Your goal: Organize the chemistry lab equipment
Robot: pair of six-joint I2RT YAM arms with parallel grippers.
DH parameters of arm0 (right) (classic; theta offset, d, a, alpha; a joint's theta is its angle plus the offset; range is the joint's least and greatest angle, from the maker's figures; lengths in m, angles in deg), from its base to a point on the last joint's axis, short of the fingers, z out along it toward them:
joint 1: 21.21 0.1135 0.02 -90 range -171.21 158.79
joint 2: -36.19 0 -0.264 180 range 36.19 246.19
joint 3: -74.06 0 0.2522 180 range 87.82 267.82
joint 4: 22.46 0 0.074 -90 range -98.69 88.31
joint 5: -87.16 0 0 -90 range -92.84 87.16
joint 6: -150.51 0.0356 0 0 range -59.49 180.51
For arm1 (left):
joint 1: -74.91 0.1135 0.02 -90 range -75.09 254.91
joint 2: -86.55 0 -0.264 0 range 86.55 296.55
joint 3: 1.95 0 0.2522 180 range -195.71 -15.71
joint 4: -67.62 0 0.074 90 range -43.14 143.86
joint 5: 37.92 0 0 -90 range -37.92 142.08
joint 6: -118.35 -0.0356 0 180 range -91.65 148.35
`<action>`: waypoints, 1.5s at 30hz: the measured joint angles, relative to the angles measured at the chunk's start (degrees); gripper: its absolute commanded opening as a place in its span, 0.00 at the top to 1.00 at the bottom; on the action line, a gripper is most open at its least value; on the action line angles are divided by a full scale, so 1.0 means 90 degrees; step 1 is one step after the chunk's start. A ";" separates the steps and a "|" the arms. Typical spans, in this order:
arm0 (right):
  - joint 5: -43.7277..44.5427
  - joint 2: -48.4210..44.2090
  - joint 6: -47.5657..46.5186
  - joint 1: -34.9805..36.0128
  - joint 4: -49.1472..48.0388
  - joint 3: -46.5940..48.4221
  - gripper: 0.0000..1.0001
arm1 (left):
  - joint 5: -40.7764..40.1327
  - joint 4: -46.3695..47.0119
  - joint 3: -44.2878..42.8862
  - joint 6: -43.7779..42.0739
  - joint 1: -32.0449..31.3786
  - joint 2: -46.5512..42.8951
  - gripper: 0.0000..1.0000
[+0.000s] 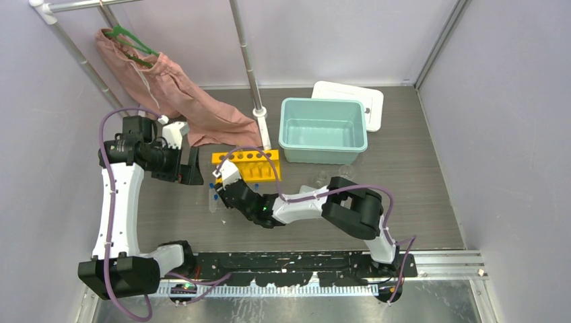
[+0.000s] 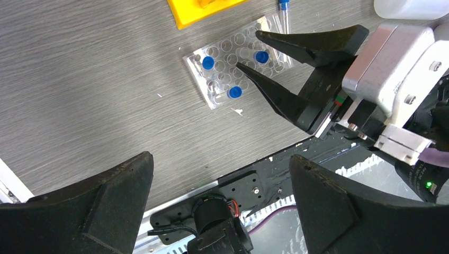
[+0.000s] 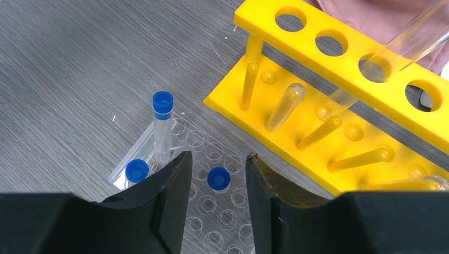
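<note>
— So, how much room was there on the counter point(image 1: 431, 202)?
— Open wood grain lay between the right arm and the right wall, and more lay to the left of the well tray point(image 2: 225, 79). The tray itself sat near the counter's near edge, close to the black mounting rail point(image 1: 289, 259) and just in front of the yellow rack point(image 1: 259, 171).
— And the left side?
— Tighter. The left claw point(image 2: 219, 161) hung toward the left wall, near a pink garment point(image 1: 168, 87), its jaws spread wide with nothing between them.
— What sat in the tray?
— Three blue-capped tubes point(image 2: 208, 63) stood in separate wells. A fourth, taller tube point(image 3: 162, 127) stood at the far corner; in a well or just beside it, I couldn't tell. The right claw point(image 3: 217, 159) hovered low over the tray, jaws parted on either side of one cap without touching it.
— The rack?
— A clear glass tube point(image 3: 405, 42) leaned through one hole. To the right of the rack stood a teal bin point(image 1: 316, 155), with a white lid point(image 1: 374, 101) beyond it.
— Any writing?
— None I could read.
</note>
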 measured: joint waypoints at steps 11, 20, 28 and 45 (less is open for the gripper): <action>0.0364 -0.1115 0.0580 0.0066 0.0714 -0.0386 0.50 | 0.0000 -0.0063 -0.0002 0.0005 0.0000 -0.0061 0.00; 0.0889 -0.2249 0.2742 -0.0194 0.2664 -0.0029 0.54 | 0.0005 -0.0097 -0.0002 0.0024 0.0000 -0.0236 0.00; 0.0697 -0.1202 0.3893 -0.0529 0.4109 0.0253 0.54 | 0.0000 -0.0170 -0.0051 0.0017 0.0000 -0.0291 0.00; 0.0595 -0.0204 0.4396 -0.0593 0.4415 0.0517 0.56 | 0.0000 -0.0311 -0.0168 -0.0041 0.0000 -0.0401 0.00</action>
